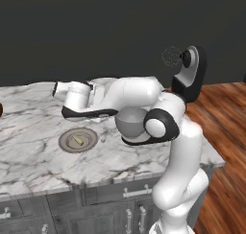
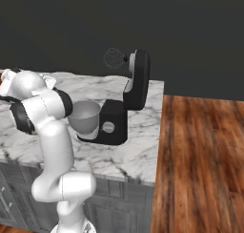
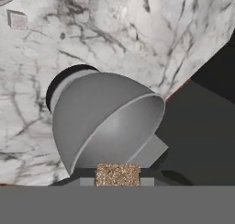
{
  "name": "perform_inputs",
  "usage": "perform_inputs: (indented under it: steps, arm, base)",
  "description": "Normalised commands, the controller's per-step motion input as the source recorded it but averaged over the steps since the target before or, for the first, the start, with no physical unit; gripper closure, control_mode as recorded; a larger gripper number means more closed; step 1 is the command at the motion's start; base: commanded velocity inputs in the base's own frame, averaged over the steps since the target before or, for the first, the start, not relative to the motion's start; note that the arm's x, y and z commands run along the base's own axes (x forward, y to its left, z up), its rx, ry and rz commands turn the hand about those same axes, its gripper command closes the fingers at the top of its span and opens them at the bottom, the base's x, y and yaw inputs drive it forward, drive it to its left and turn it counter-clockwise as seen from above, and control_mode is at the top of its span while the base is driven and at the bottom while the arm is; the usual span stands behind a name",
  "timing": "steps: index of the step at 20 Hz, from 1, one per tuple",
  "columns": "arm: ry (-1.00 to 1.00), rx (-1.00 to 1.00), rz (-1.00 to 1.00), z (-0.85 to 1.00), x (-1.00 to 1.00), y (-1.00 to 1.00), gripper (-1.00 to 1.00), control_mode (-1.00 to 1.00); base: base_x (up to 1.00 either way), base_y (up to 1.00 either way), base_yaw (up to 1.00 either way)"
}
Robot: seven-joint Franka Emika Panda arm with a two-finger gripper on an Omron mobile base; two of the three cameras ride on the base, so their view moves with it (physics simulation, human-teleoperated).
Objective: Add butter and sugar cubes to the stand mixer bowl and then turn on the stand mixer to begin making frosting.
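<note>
In the hand view my gripper (image 3: 117,177) is shut on a speckled tan sugar cube (image 3: 117,174), held just before the rim of the stand mixer bowl (image 3: 110,122). The deep grey bowl (image 1: 129,123) sits on the base of the black stand mixer (image 1: 190,76), whose head is tilted up with the wire whisk (image 1: 170,56) in the air. A second small pale cube (image 3: 17,20) lies on the marble. The butter (image 1: 78,140), a small yellow stick, rests on the flat grey plate (image 1: 65,141), left of the bowl. The mixer's silver knob (image 2: 108,127) faces the right base view.
The marble counter (image 1: 38,161) ends just right of the mixer, with wooden floor (image 2: 200,170) beyond. My own forearm (image 1: 129,94) stretches across above the bowl toward the left. Cabinet drawers (image 1: 134,192) run under the counter's front edge.
</note>
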Motion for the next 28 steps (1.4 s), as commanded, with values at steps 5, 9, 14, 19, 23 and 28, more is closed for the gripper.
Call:
perform_inputs:
  steps: [5,9,14,19,23,28]
  arm:
    - [-0.16,0.15,-0.10,0.66,-0.73,-0.28,1.00,-1.00]
    - [-0.02,0.26,-0.08,0.39,-0.68,-0.70,1.00,-1.00]
    - [0.00,0.28,-0.14,0.08,-0.43,-0.95,1.00,-1.00]
    - [0.00,0.23,-0.17,-0.01,-0.07,-0.96,1.00,-1.00]
    - [0.00,0.14,-0.08,0.00,0.04,-0.50,1.00,-1.00]
    - [0.01,0.03,-0.02,-0.02,0.48,-0.06,1.00,-1.00]
  base:
    - [0.00,0.00,0.00]
    - [0.00,0.00,0.00]
    - [0.00,0.00,0.00]
    - [0.00,0.00,0.00]
    - [0.00,0.00,0.00]
    - [0.00,0.00,0.00]
